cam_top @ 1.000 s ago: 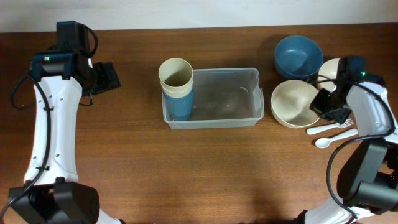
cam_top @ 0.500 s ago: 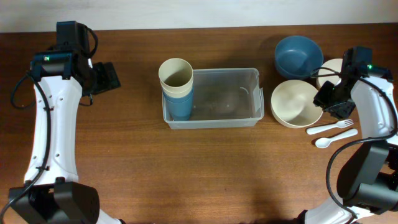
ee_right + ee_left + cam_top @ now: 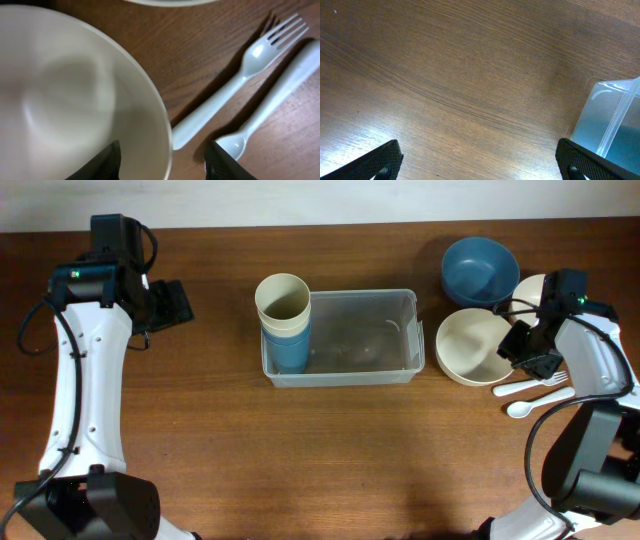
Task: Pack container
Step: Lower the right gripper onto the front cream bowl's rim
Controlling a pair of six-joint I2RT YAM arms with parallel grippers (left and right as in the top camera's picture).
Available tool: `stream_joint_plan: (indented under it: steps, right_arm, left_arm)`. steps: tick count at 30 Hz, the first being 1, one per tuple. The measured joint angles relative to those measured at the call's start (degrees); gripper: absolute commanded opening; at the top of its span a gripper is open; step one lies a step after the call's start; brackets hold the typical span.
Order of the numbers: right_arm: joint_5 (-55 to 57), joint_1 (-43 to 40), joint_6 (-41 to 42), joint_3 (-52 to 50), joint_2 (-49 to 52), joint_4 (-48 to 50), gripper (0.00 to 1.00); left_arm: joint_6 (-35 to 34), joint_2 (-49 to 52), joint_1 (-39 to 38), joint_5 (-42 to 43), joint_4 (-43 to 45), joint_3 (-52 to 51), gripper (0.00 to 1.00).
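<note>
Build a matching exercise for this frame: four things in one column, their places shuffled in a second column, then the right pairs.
Things
1. cup stack
2. blue bowl
3. cream bowl
4. fork

Places
A. just right of the container, with the right fingers straddling its rim
B. standing inside the container's left end
C. lying on the table beside a spoon
D. behind the cream bowl, toward the table's far edge

Pairs: 1-B, 2-D, 3-A, 4-C
</note>
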Motion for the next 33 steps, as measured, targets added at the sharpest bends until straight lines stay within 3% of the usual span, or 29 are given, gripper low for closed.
stream_joint_plan:
  steps: [7,11,21,28,33]
  right_arm:
    - [-0.44,0.0,0.02,-1.95,0.39,2.12,0.49]
    - [-0.5,0.0,0.07,-2.34,1.92,2.43,0.38]
    - [-1.49,0.0,0.0,-2.45,3.02,3.72,0.32]
    - [-2.34,-0.02,0.2,-2.45,3.04,4.83,0.04]
    - [-2.58,-0.04,0.15,-2.45,3.1,5.11,0.04]
  left_arm:
    - [0.02,0.0,0.0,0.0,0.0,0.0,1.0]
    - [0.02,0.0,0.0,0.0,0.02,0.0,1.0]
    - [0.02,0.0,0.0,0.0,0.02,0.0,1.0]
    - [0.02,0.0,0.0,0.0,0.0,0.0,1.0]
    - [0.0,0.0,0.0,0.0,0.0,0.0,1.0]
